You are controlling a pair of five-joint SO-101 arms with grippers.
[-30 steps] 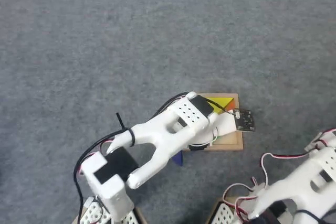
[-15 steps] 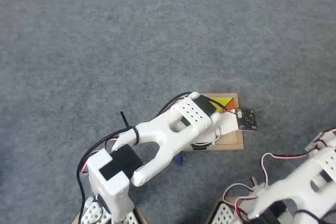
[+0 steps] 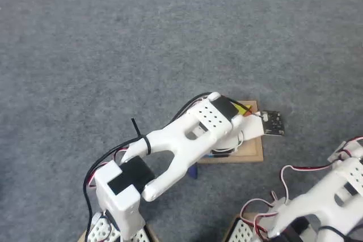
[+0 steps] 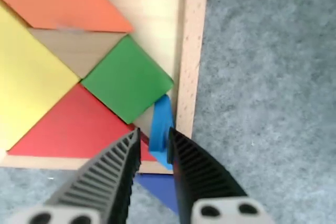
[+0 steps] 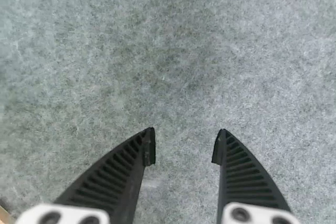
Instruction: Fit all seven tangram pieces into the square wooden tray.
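The left claw (image 4: pixel 153 135) is slightly open around the blue piece (image 4: pixel 160 119) on edge against the tray (image 4: pixel 193 51) wall, likely to tip it flat inside. The tray lies at 4 o'clock on the worktop (image 3: pixel 113 55); the right claw (image 5: pixel 184 148) stands apart.

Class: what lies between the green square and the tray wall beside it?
In the left wrist view, a blue piece stands on edge there, loose between the fingers of the left pincer, between green square and tray wall.
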